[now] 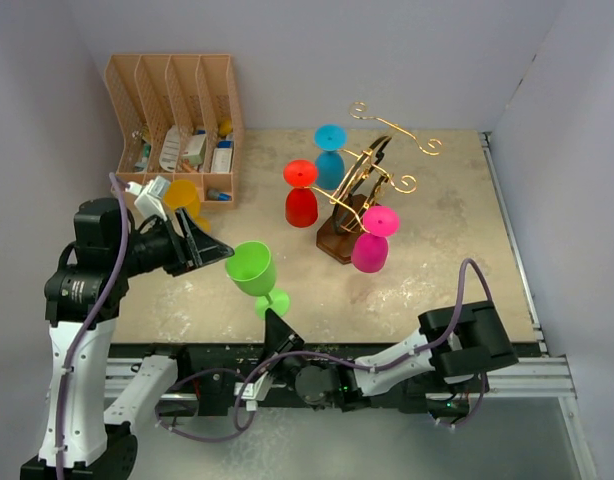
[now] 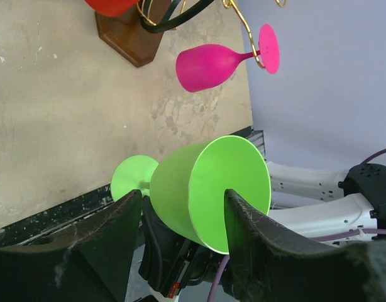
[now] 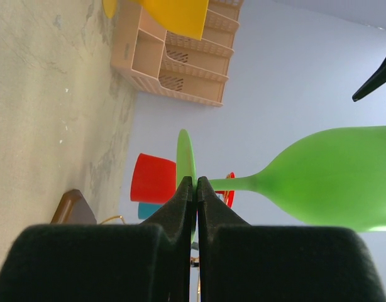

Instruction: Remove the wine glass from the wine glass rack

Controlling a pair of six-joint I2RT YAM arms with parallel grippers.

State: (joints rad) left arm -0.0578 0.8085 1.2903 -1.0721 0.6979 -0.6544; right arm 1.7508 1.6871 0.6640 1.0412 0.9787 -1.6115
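A green wine glass [image 1: 252,268] hangs in the air over the table's near edge, clear of the wine glass rack [image 1: 372,170]. My right gripper [image 1: 274,318] is shut on the rim of its round foot, as the right wrist view shows [image 3: 196,185], with the green bowl [image 3: 337,179] out to the right. My left gripper [image 1: 219,250] is open, its fingers at either side of the green bowl [image 2: 205,189] and not closed on it. Red [image 1: 301,200], blue [image 1: 330,160] and pink [image 1: 370,245] glasses hang upside down on the rack.
A tan slotted organizer [image 1: 177,110] with small items stands at the back left. A yellow glass [image 1: 182,195] stands in front of it, close to my left arm. The rack's dark wooden base [image 1: 339,240] sits mid-table. Grey walls close in at the back, left and right.
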